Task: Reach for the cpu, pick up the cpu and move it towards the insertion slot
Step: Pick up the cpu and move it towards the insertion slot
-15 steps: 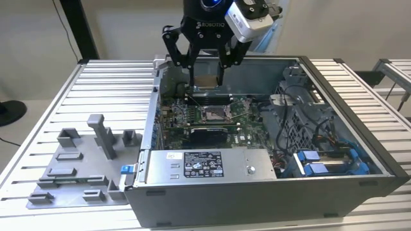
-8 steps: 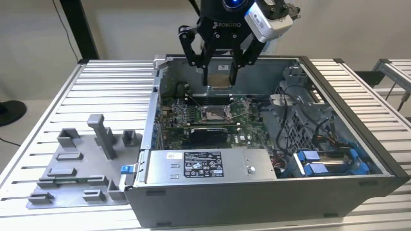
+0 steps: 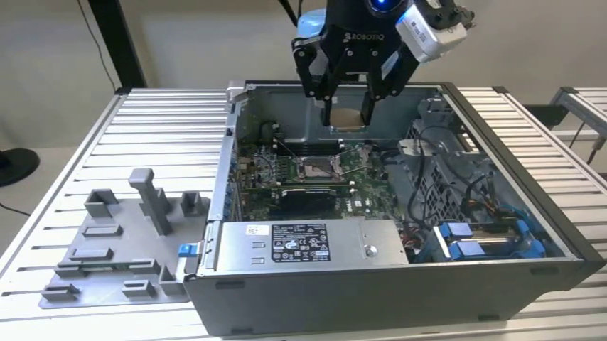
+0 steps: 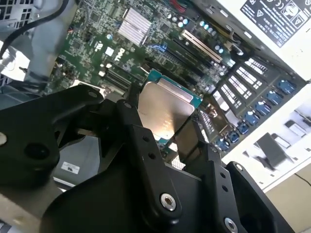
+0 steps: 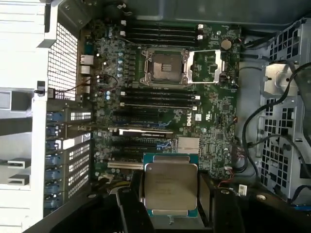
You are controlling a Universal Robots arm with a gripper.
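Black gripper (image 3: 349,106) hangs upright over the open computer case (image 3: 493,234) in the exterior view, fingers clamped on the cpu (image 3: 347,118), above the insertion slot (image 3: 314,168); second wrist view: flat square silvery cpu (image 4: 163,111) between matte black fingers (image 4: 146,150); first wrist view: cpu (image 5: 170,188) held, well apart from the shiny-framed, dark-centred insertion slot (image 5: 164,67) on green board.

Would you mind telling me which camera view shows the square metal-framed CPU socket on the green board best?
The first wrist view: it looks straight down on the square metal-framed CPU socket, with frame and dark centre unobstructed. The exterior view shows it small and slanted inside the case, below the gripper holding the silvery square chip. In the second wrist view I cannot identify it.
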